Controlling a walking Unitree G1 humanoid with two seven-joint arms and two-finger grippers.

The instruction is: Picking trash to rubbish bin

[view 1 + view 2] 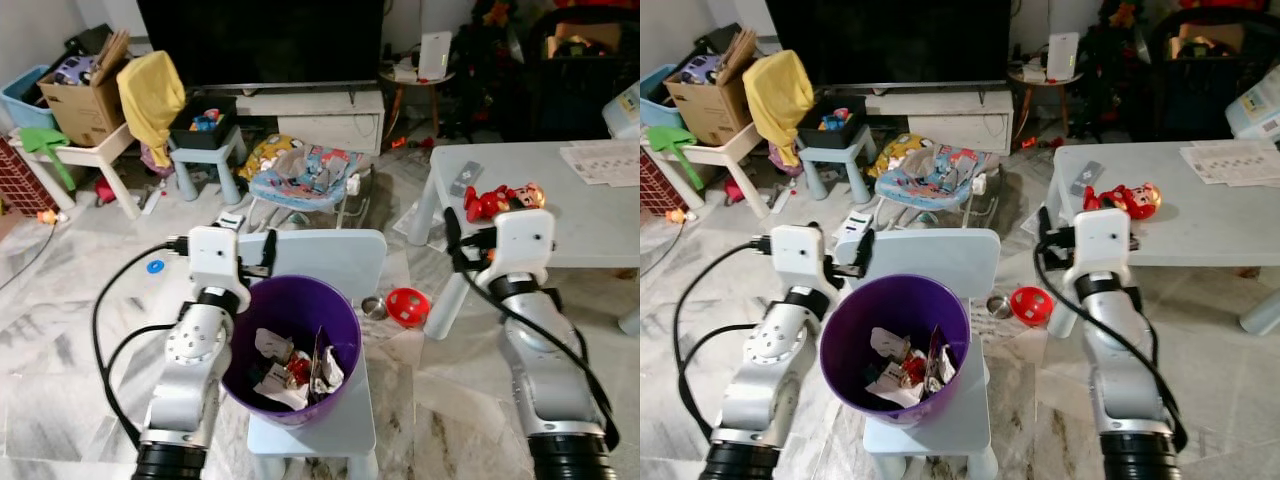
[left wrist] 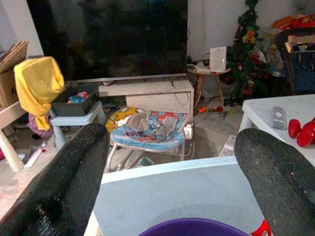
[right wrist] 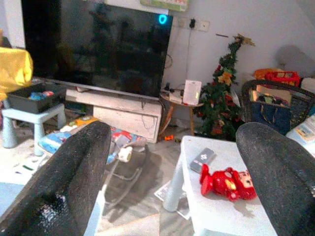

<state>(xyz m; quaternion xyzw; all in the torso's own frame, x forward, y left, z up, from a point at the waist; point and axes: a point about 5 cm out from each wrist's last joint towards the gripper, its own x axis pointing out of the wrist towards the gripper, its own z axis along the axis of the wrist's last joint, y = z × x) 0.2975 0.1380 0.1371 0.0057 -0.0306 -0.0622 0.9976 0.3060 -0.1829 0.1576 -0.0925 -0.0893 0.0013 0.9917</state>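
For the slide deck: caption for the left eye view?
Both claws open beside a purple bin of trash on a small chair; red toy on the table.

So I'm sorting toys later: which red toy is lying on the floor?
The round red ball, on the floor beside the small chair; the red figure toy lies up on the white table.

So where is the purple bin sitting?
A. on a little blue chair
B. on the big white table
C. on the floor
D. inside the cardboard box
A. The purple bin, with trash inside, stands on the seat of the pale blue chair, between the robot's two arms.
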